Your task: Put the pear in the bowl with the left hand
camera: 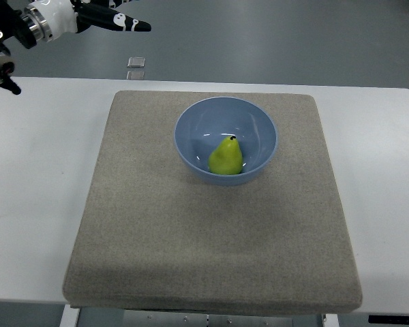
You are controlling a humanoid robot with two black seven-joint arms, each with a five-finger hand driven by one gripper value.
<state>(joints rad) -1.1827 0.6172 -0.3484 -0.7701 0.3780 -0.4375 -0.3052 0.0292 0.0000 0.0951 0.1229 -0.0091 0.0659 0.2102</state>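
A green pear (226, 158) lies inside the blue bowl (191, 126), toward the bowl's near side, stem end pointing away. The bowl stands on a grey mat (143, 225) at its far middle. My left hand (112, 20) is at the top left corner, raised past the table's far edge and well away from the bowl. Its black fingers are stretched out to the right and hold nothing. The right arm is out of view.
The mat covers most of a white table (41, 177). A small square object (136, 62) lies on the grey floor just beyond the table's far edge.
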